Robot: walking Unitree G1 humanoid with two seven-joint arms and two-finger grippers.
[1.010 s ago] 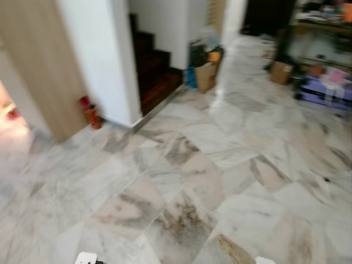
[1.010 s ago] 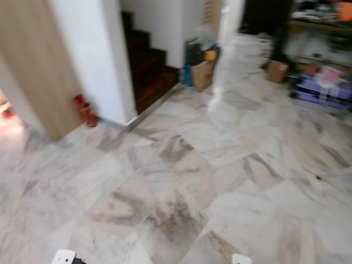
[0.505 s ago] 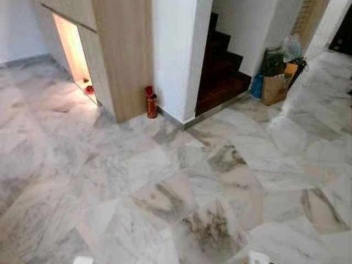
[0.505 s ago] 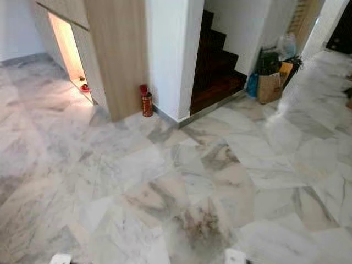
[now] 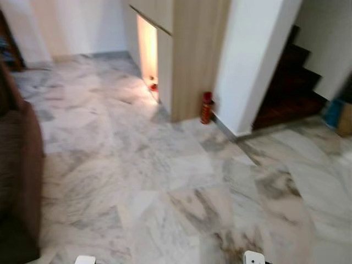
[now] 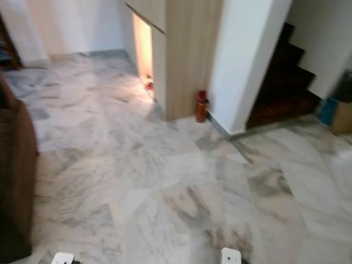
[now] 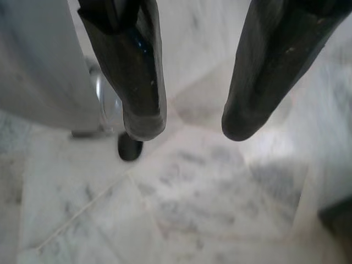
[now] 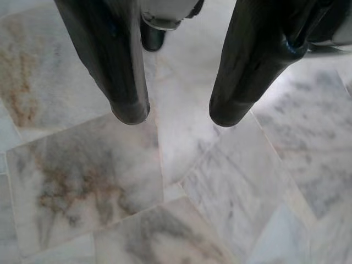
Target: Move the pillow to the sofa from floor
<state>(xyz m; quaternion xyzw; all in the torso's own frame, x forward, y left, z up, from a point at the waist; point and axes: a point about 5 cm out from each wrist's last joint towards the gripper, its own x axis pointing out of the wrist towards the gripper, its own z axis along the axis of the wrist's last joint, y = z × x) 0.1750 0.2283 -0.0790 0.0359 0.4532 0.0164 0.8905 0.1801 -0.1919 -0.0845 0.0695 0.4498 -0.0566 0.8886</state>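
Hanging apart and empty over the marble floor (image 5: 165, 181), both the left gripper (image 7: 190, 124) and right gripper (image 8: 173, 113) suit pinching a soft, light pillow's corner beside the brown sofa (image 5: 19, 165).

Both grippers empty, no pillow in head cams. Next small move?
Probably turn further to the robot's left. The brown sofa sits at the left edge, and only bare marble floor lies ahead. Left gripper and right gripper hang open over tiles, holding nothing.
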